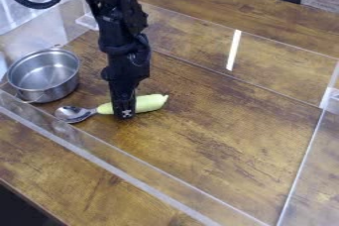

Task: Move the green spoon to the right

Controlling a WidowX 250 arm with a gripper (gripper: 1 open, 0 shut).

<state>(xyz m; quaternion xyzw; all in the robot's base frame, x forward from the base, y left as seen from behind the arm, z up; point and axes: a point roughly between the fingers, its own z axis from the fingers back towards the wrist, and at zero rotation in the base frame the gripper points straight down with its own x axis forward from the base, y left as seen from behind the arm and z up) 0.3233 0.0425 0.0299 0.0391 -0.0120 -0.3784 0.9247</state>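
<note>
Black end effector (125,114) is down at the thick handle of the green spoon (149,104) and touches it; how far it is open, or whether it pinches the handle, I cannot tell. The spoon lies near the left edge of the wooden surface (225,121), its silver bowl toward that edge. Just beside it is a round steel bowl (46,74).

Black arm reaching down, tool (125,114) lowermost.
</note>
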